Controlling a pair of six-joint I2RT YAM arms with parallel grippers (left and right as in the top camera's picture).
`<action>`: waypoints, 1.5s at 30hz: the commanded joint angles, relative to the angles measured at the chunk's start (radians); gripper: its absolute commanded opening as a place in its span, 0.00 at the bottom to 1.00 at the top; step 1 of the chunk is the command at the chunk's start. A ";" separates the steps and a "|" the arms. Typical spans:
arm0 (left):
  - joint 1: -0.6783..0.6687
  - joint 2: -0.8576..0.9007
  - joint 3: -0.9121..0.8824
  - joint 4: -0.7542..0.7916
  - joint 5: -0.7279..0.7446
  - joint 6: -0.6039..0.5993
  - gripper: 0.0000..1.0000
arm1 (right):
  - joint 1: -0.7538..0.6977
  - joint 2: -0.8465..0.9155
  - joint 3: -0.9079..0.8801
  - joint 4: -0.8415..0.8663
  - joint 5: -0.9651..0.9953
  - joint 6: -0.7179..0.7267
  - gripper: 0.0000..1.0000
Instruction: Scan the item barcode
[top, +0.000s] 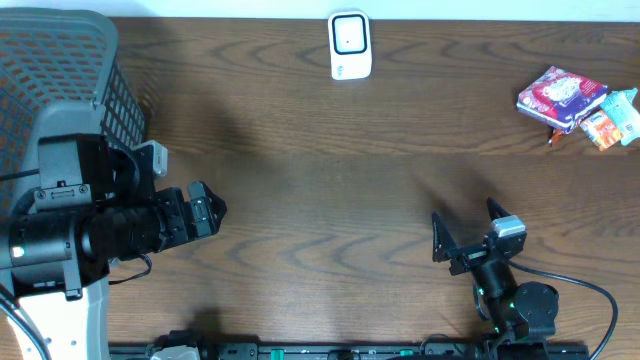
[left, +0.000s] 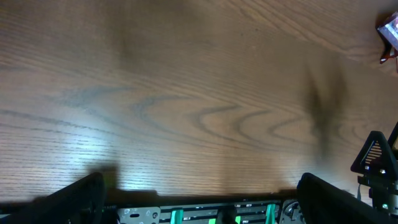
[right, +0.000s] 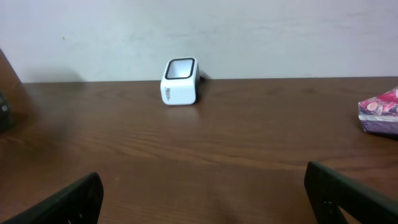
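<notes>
With both the left gripper (top: 208, 212) and right gripper (top: 465, 232) open and empty, the snack packets (top: 578, 104) wait at the desk's far right corner, well apart from the barcode scanner (top: 350, 45) at its far edge.

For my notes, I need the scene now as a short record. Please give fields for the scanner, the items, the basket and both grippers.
scanner: white scanner at the far edge of the table, middle, standing alone
items: colourful packets at the far right, lying close together
basket: grey basket at the far left corner, contents not visible
left gripper: left gripper open, empty, near the left side
right gripper: right gripper open, empty, at the near right, facing the scanner
task state: no packet picked up yet
</notes>
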 joint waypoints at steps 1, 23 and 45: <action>0.003 0.001 -0.002 -0.003 0.005 0.005 0.98 | 0.006 -0.012 -0.004 -0.003 0.013 -0.016 0.99; 0.003 0.001 -0.002 -0.003 0.005 0.005 0.98 | 0.004 -0.018 -0.002 -0.028 0.207 -0.098 0.99; 0.003 0.001 -0.002 -0.003 0.005 0.005 0.98 | 0.003 -0.018 -0.003 -0.022 0.200 -0.101 0.99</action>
